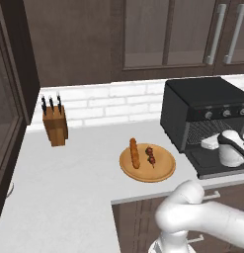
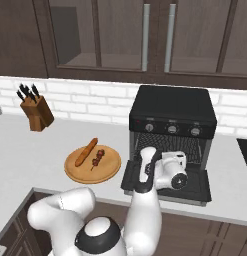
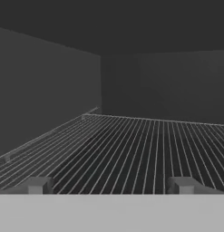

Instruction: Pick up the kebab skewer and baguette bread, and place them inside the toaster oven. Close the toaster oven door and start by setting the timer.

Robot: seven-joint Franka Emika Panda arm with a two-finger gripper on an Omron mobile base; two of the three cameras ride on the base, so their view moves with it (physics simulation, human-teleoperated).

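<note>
The black toaster oven (image 1: 202, 94) (image 2: 172, 105) stands open, its door (image 1: 217, 169) (image 2: 195, 188) folded flat toward the counter's front. My gripper (image 3: 109, 186) (image 1: 208, 144) sits over the door at the oven's mouth, open with nothing between its fingertips (image 3: 36, 185), and looks in over the wire rack (image 3: 131, 145). Left of the oven, the orange-brown baguette bread (image 1: 134, 152) (image 2: 86, 152) and the kebab skewer (image 1: 150, 155) (image 2: 98, 159) lie side by side on a round wooden plate (image 1: 165, 169) (image 2: 107, 173).
A wooden knife block (image 1: 55, 123) (image 2: 36, 112) stands at the back left against the white brick wall. Dark cabinets hang above the oven. The pale counter (image 1: 69, 173) runs left and wraps toward me. A row of knobs (image 2: 171, 128) crosses the oven's front.
</note>
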